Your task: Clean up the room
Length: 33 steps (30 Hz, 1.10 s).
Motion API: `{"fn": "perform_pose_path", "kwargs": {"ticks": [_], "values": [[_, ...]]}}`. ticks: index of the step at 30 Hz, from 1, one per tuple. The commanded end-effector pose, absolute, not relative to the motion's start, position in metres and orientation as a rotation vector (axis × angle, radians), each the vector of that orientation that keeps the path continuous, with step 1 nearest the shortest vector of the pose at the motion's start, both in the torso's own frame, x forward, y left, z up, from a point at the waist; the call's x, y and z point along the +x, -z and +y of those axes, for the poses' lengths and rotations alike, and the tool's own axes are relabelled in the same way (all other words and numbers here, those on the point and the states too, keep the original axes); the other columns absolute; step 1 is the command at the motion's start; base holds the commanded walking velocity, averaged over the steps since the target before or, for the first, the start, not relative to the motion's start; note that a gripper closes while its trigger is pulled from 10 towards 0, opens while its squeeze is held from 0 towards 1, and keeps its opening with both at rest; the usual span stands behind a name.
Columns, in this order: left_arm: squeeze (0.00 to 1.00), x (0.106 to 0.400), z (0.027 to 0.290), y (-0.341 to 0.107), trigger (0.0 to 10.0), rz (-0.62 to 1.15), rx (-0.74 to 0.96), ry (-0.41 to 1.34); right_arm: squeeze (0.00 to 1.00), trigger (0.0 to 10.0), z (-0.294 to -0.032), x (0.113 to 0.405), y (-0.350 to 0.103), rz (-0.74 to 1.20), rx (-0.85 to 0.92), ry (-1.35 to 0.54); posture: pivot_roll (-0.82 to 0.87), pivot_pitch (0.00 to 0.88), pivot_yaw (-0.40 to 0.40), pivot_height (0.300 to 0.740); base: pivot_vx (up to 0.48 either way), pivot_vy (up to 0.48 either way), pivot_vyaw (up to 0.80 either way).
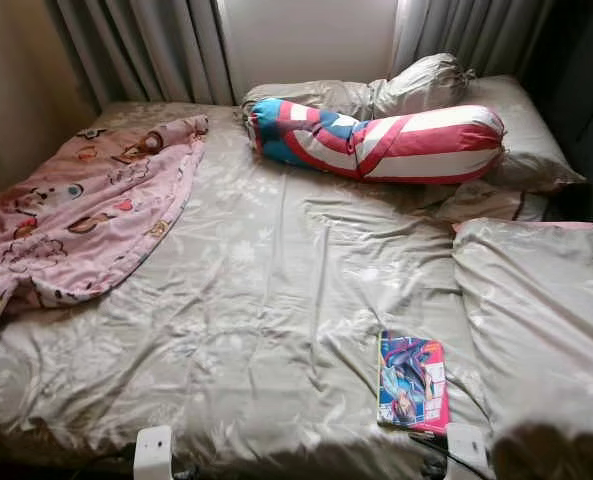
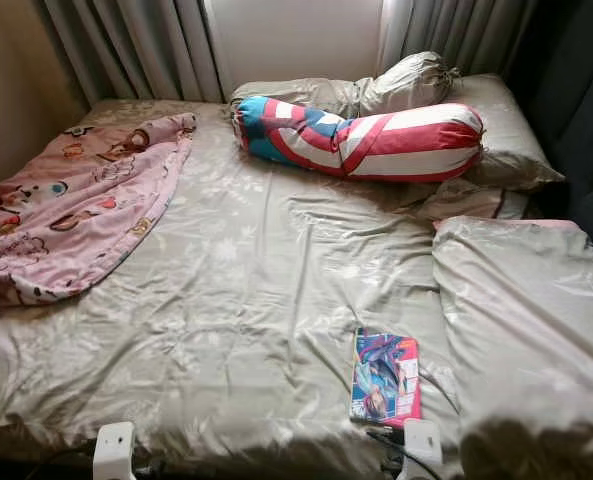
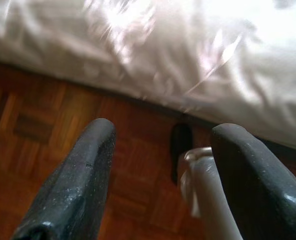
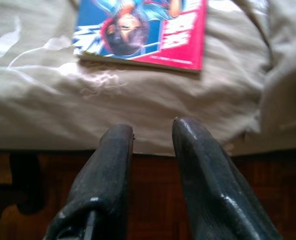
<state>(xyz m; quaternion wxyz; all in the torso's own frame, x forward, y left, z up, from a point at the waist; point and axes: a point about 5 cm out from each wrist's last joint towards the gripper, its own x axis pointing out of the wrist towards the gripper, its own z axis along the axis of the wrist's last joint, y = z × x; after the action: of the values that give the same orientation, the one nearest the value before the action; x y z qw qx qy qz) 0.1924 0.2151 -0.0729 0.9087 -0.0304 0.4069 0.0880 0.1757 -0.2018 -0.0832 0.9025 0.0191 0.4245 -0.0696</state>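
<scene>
Bed (image 1: 276,300): takes up most of the room seen from the head cameras; its beige flowered sheet is creased all over, so it likely wants smoothing as part of the tidying.
Duvet (image 1: 546,320): lies bunched along the robot's right side of the bed, in the same beige cloth, reaching down to the near edge.
Pink blanket (image 1: 76,215): spread crookedly over the far left corner, one end trailing off the left side; it looks thrown there, not laid.
Bolster (image 1: 376,140): a red, white and blue striped roll lying across the head of the bed, leaning on the beige pillows (image 1: 416,90) below the curtains (image 1: 136,45).
Book (image 1: 412,382): a thin, bright-covered comic lying flat on the sheet near the foot edge, just beside the duvet, and apart from everything else. I judge it the nearest loose thing to clear, since it sits right ahead of the right arm.
Right gripper (image 4: 150,145): held low at the bed's edge above the wooden floor (image 4: 152,200), aimed at the book; its fingers stand a narrow gap apart and pinch nothing.
Left gripper (image 3: 160,150): low by the bed side over the parquet, fingers spread wide and empty, also moving while the right one lines up.
</scene>
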Motion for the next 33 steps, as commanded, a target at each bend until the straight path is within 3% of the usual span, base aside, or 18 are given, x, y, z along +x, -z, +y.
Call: {"fn": "perform_pose_path", "kwargs": {"ticks": [1, 5, 16, 22, 26, 33], "values": [[0.00, 0.186, 0.218, 0.076, 10.0, 0.855, -0.071, -0.188, 0.00, 10.0, -0.196, 0.175, 0.085, 0.890, 0.061, 0.138, 0.02, 0.122, 0.014, 0.740, 0.000, 0.000, 0.80], [0.00, 0.187, 0.219, 0.075, 10.0, 0.860, -0.060, -0.191, 0.00, 10.0, -0.193, 0.172, 0.087, 0.912, 0.051, 0.123, 0.02, 0.156, 0.017, 0.740, 0.000, 0.000, 0.74], [0.00, 0.180, 0.221, 0.079, 10.0, 0.896, -0.055, -0.179, 0.00, 10.0, -0.203, 0.157, 0.092, 0.954, 0.085, 0.159, 0.01, 0.193, 0.027, 0.740, 0.000, 0.000, 0.00], [0.00, 0.186, 0.214, 0.078, 10.0, 0.902, -0.049, -0.163, 0.00, 10.0, -0.206, 0.153, 0.093, 0.974, 0.051, 0.155, 0.01, 0.199, 0.026, 0.740, 0.000, 0.301, 0.00], [0.00, 0.186, 0.209, 0.079, 10.0, 0.902, -0.048, -0.153, 0.00, 10.0, -0.209, 0.154, 0.093, 0.976, 0.049, 0.159, 0.00, 0.203, 0.023, 0.740, 0.000, 0.309, 0.75], [0.00, 0.179, 0.215, 0.080, 10.0, 0.910, -0.046, -0.156, 0.00, 10.0, -0.212, 0.152, 0.093, 0.987, 0.063, 0.177, 0.00, 0.205, 0.018, 0.740, 0.000, 0.311, 0.23]]}}
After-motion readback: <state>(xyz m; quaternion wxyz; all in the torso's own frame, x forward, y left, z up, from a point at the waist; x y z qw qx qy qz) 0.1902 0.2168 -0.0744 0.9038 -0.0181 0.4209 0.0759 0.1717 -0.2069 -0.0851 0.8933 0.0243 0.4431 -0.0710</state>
